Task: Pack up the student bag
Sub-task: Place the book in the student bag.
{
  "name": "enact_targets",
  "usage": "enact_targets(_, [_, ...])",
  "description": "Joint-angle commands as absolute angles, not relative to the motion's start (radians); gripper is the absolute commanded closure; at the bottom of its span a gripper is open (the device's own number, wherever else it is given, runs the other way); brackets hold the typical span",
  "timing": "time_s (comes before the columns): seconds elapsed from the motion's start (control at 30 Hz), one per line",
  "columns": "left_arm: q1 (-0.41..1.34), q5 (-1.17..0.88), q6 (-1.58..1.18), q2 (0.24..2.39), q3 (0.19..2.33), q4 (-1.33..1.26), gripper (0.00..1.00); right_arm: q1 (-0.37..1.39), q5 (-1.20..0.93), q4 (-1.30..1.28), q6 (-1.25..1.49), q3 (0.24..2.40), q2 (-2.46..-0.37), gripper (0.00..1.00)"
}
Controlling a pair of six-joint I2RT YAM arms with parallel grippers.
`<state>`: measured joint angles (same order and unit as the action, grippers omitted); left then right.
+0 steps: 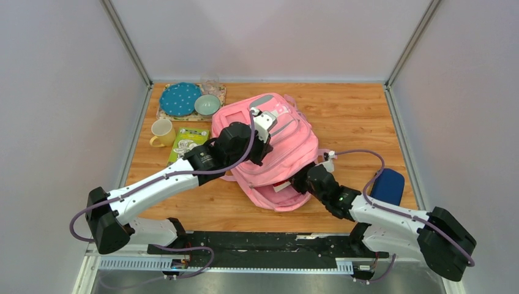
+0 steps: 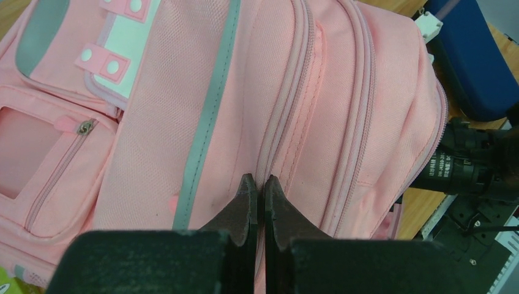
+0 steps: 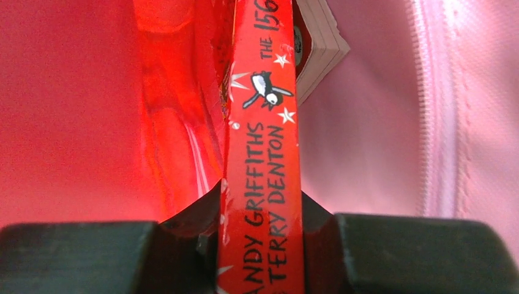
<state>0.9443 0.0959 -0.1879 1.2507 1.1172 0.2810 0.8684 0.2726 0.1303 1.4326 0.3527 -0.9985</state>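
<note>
The student bag (image 1: pixel 278 147) is a pink backpack lying in the middle of the table, its open mouth toward the near edge. My left gripper (image 2: pixel 259 181) rests on top of the bag (image 2: pixel 183 122). Its jaws are shut, pinching a ridge of fabric beside a zip seam. My right gripper (image 3: pixel 262 191) is inside the bag's pink lining (image 3: pixel 379 122). It is shut on the spine of a red book (image 3: pixel 263 122) that points deeper in. A second paperback (image 3: pixel 318 49) lies beyond it. In the top view the right gripper's fingers are hidden in the bag's mouth (image 1: pixel 283 195).
A dark blue case (image 1: pixel 387 185) lies at the right, beside the right arm, also in the left wrist view (image 2: pixel 471 61). At the back left are a yellow mug (image 1: pixel 162 132), a green booklet (image 1: pixel 186 142), a blue dotted plate (image 1: pixel 180 99) and a bowl (image 1: pixel 207 105).
</note>
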Motion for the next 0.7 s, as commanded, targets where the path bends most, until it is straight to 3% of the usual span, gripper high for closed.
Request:
enact_targets(0.0, [0.937,0.086,-0.230,1.178,1.144,0.081,1.00,0.876,0.315,0.233,1.480,0.434,-1.092,0.91])
enact_targets(0.13, [0.934,0.086,-0.235,1.164,1.131,0.081,1.00,0.874,0.262,0.190,1.489,0.446,-1.170,0.67])
enact_targets(0.17, [0.934,0.086,-0.235,1.160,1.124,0.081,1.00,0.873,0.256,0.211,1.491,0.436,-1.180,0.52])
enact_targets(0.27, [0.930,0.084,-0.242,1.146,1.101,0.074,1.00,0.870,0.222,0.190,1.470,0.408,-1.174,0.33])
enact_targets(0.5, [0.919,0.063,-0.241,1.143,1.097,0.080,1.00,0.870,0.212,0.009,1.378,0.370,-1.026,0.24])
enact_targets(0.6, [0.916,0.060,-0.244,1.140,1.095,0.075,1.00,0.870,0.236,-0.110,1.362,0.371,-0.930,0.24])
enact_targets(0.67, [0.914,0.058,-0.247,1.138,1.088,0.068,1.00,0.870,0.241,-0.120,1.367,0.342,-0.862,0.32])
